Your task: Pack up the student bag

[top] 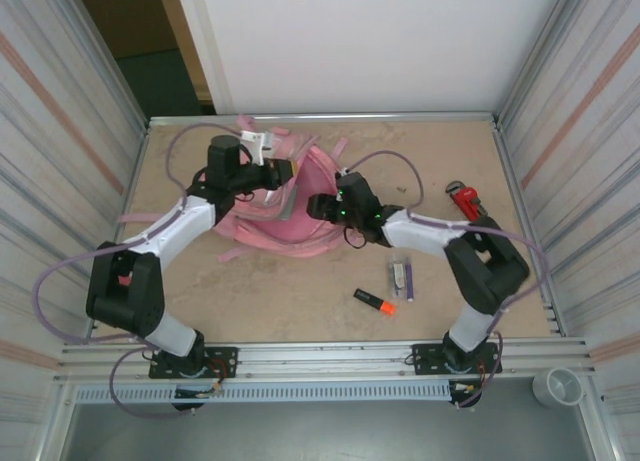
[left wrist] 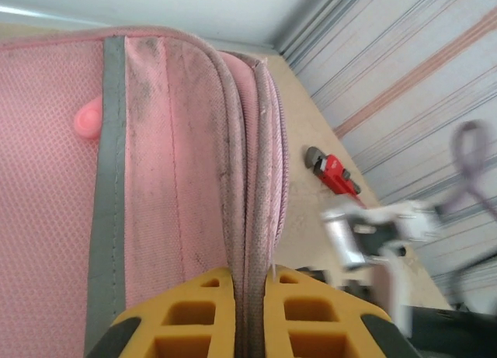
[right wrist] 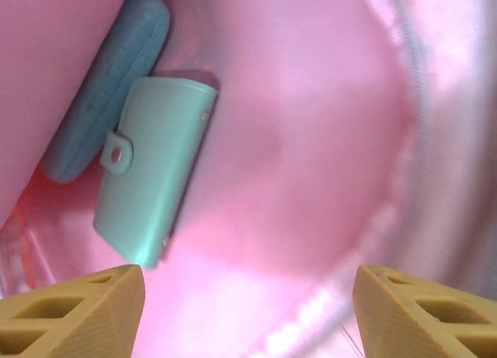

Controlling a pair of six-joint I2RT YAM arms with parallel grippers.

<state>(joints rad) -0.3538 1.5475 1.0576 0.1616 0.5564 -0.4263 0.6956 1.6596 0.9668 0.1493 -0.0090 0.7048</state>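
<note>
We are mid-packing the student bag (top: 262, 229), which is lying between the arms on the far-middle table (top: 300, 291). Our left gripper (left wrist: 250, 286) is pinching its zip rim, holding the mouth open. Our right gripper (right wrist: 248, 300) is hovering inside, spread and empty, over a mint wallet (right wrist: 151, 179) and a blue-grey case (right wrist: 109, 86). Next, we judge, it is backing out for the orange highlighter (top: 374, 301).

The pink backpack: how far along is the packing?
Done: a mint wallet and a blue-grey pouch lie inside the student bag. In hand: the left gripper pinches the bag's rim, and the right gripper is open and empty inside it. Remaining: an orange marker, two small items beside it and perhaps a red wrench lie on the table.
</note>
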